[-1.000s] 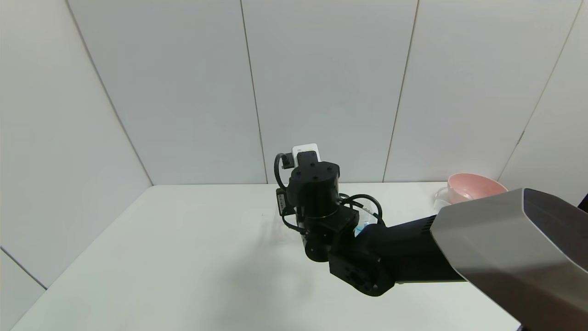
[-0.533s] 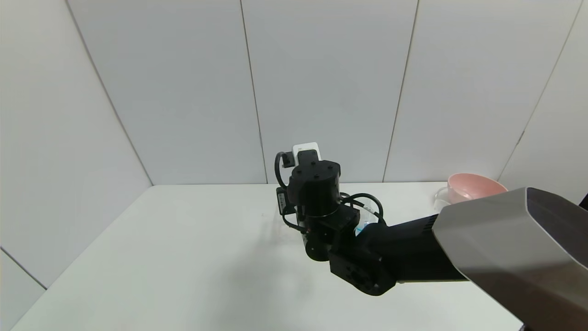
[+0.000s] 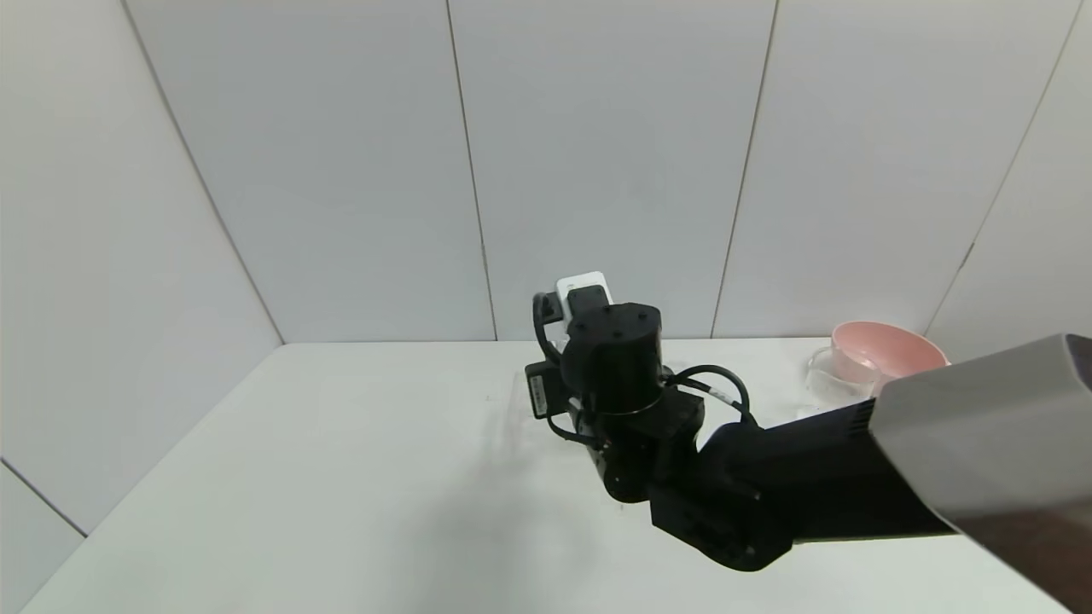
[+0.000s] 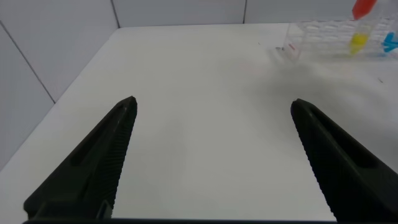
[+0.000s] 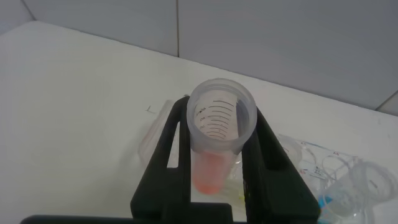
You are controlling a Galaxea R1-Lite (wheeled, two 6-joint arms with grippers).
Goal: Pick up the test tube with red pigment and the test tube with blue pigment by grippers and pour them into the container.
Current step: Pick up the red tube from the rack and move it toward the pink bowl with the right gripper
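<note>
So far only the first pick looks done: the right gripper (image 5: 214,155) has its fingers closed on the red tube (image 5: 217,134), which stands upright between them with its open mouth up and the orange-red liquid low in its bottom. From the head view the right arm hangs over the middle of the table (image 3: 341,460), its wrist hiding the tube. The rack (image 4: 323,38) sits towards the back, the blue tube (image 4: 390,42) at its far end beside a yellow one (image 4: 358,41). The left gripper (image 4: 214,155) hovers well above bare table, fingers spread wide and empty. The beaker (image 3: 827,379) stands well off to the right, just in front of a pink bowl (image 3: 887,350). I'd judge both pours and the blue pick remain.
</note>
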